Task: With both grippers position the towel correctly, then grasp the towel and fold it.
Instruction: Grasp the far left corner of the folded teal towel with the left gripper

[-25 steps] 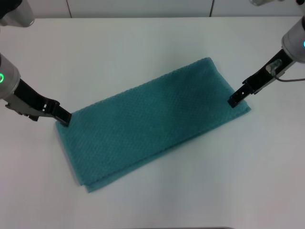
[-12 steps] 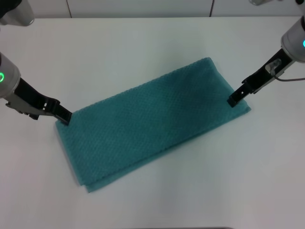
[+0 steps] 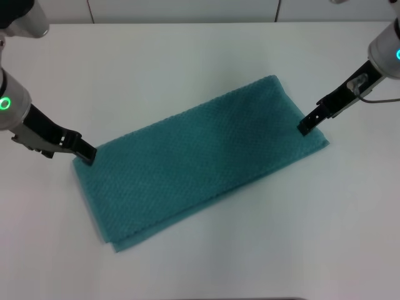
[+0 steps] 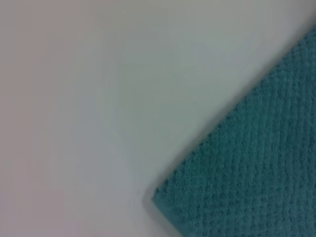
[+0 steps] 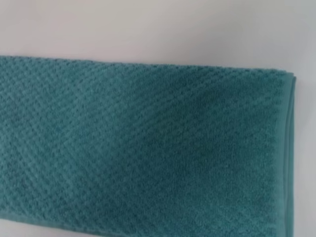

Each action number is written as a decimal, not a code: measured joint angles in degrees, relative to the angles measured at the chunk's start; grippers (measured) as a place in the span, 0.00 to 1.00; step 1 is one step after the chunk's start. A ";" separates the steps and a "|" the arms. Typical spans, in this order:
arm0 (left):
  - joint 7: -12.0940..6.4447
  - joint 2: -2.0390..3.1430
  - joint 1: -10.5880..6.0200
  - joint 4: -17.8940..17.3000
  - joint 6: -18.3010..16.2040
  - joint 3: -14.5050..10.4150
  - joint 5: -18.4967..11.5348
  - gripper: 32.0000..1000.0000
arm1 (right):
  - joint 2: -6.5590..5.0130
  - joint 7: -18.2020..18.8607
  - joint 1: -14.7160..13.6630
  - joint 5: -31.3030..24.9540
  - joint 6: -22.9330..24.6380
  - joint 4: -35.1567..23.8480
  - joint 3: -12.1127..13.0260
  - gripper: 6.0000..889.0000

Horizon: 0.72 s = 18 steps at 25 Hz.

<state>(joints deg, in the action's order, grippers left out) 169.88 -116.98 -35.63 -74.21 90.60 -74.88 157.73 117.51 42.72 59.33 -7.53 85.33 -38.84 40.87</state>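
The teal waffle-weave towel point(image 3: 200, 162) lies flat and doubled on the white table, running slantwise from near left to far right. My left gripper point(image 3: 88, 154) sits at the towel's left far corner, its tip right at the edge. At the opposite short end my right gripper point(image 3: 304, 128) hovers over the towel's right edge. The left wrist view shows one towel point(image 4: 256, 163) corner on bare table. The right wrist view is filled by the towel point(image 5: 148, 148), with its folded edge and layered end in sight.
The white table point(image 3: 187, 56) surrounds the towel on all sides. A wall or panel edge runs along the far side point(image 3: 187, 12). A thin cable point(image 3: 381, 100) hangs from the right arm.
My right gripper is still over the towel's right end. The left arm has nudged a little toward the towel. The towel has not moved.
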 joint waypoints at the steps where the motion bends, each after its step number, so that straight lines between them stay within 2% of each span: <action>1: -0.15 0.00 -0.20 0.37 -0.32 0.01 -0.01 0.83 | 0.00 0.00 0.00 -0.01 0.00 0.00 0.00 0.96; 5: -1.35 0.00 -1.72 4.09 -2.78 0.06 -0.02 0.83 | 0.00 0.00 0.00 -0.04 0.00 0.00 0.00 0.96; 6: -1.35 0.00 -1.72 4.09 -2.78 0.06 -0.02 0.83 | 0.00 0.00 0.00 -0.03 0.00 0.00 0.00 0.96; 7: -2.21 0.00 -2.30 5.72 -4.09 0.06 -0.01 0.83 | 0.00 0.00 0.00 -0.04 0.00 0.00 0.00 0.96; 8: -2.21 0.00 -2.30 5.72 -4.09 0.06 -0.01 0.83 | 0.00 0.00 0.00 -0.04 0.00 0.00 0.00 0.96; 9: -3.50 0.00 -3.10 8.25 -6.11 0.03 -0.01 0.83 | 0.00 0.00 0.00 -0.04 0.00 0.00 0.00 0.96; 11: -4.72 0.00 -4.04 10.77 -8.33 0.01 -0.04 0.83 | 0.00 0.00 0.00 -0.04 0.00 0.00 0.00 0.96; 12: -4.72 0.00 -4.04 10.77 -8.33 0.01 -0.04 0.83 | 0.00 0.00 0.00 -0.04 0.01 0.00 0.00 0.96; 14: -5.92 0.00 -4.99 13.72 -10.91 0.00 -0.03 0.83 | 0.00 0.00 0.00 -0.03 0.01 0.00 0.00 0.96; 18: -6.84 -0.01 -6.07 18.05 -14.04 0.00 -0.01 0.83 | 0.00 0.00 0.11 -0.03 0.01 0.00 0.03 0.96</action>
<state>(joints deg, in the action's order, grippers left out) 163.05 -117.00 -41.69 -56.16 76.55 -74.89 157.73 117.51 42.71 59.44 -7.56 85.34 -38.85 40.90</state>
